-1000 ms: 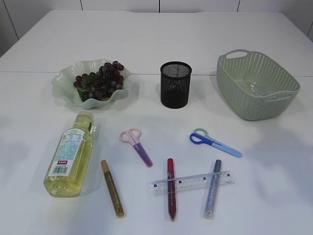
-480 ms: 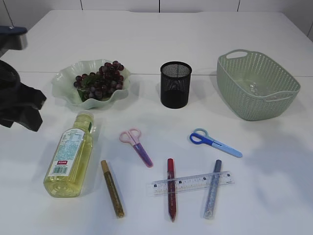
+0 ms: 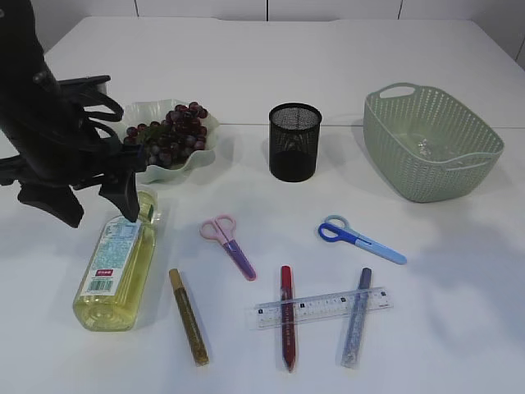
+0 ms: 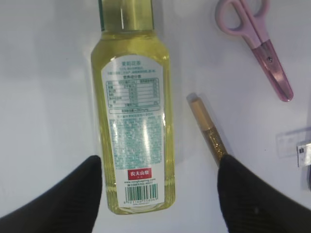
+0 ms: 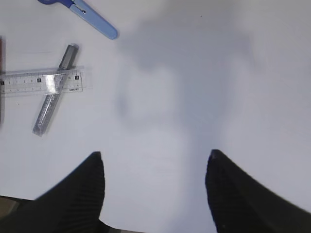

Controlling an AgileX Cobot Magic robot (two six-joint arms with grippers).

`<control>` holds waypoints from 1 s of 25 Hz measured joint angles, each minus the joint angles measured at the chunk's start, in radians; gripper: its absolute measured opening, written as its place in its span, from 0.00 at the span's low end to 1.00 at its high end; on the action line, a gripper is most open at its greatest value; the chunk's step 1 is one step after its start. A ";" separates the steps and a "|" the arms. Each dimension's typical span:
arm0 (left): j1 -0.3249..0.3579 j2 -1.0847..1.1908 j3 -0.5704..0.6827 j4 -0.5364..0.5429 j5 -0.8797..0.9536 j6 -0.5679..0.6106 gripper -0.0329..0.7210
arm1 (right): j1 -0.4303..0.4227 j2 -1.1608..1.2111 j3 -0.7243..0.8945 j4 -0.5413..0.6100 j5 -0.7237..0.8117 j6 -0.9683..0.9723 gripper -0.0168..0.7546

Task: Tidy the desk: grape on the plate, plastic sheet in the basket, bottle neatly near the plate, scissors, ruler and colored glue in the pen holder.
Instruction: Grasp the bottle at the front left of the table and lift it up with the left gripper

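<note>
Your left gripper (image 4: 158, 194) has just swung in over the worktop's left edge, jaws spread wide and empty, straddling the bottle (image 3: 116, 264), which lies flat below the plate (image 3: 111, 135). A pickup looks imminent. The label shows a barcode and red tag; its small print is unreadable.

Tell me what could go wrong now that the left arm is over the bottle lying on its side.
The bottle is squarish and lies flat, so it could twist or slip if the open jaws close off-centre. The gold glue stick lies close beside it and might get knocked. The plate of grapes sits just past the bottle's cap, so a push forward could bump it.
</note>
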 joint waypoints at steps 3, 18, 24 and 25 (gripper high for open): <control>0.000 0.034 -0.005 0.015 0.021 -0.057 0.77 | 0.000 0.000 0.000 0.000 0.000 0.000 0.69; 0.000 0.144 -0.006 0.029 0.026 -0.063 0.83 | 0.000 0.000 0.000 0.005 -0.002 -0.003 0.69; 0.000 0.178 -0.007 0.048 0.013 -0.059 0.83 | 0.000 0.000 0.000 0.005 -0.008 -0.003 0.69; 0.000 0.186 -0.007 0.048 0.008 -0.057 0.83 | 0.000 0.000 0.000 0.007 -0.007 -0.003 0.69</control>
